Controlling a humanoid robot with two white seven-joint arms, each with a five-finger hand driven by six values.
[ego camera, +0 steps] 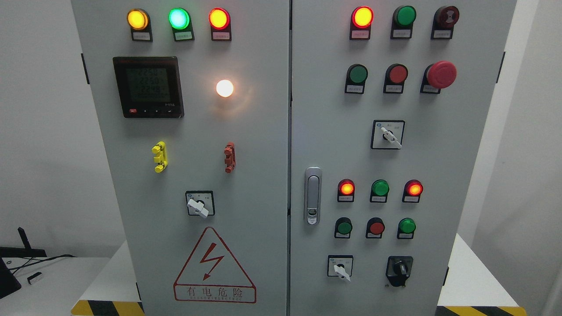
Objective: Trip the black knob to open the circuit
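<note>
- White desk (66, 281), lower left of frame; surface continues behind the cabinet to lower right.
- Grey cabinet (290, 175) stands on it, centre frame.
- Black device (9, 276) at far left edge, black cable (44, 259) trailing right.
- Small dark block (34, 278) just beside the device.
- Yellow-black hazard tape (107, 307) along bottom edge.

Neither of the robot's arms nor hands appeared anywhere in the head view, so their pose and finger state could not be told.
</note>
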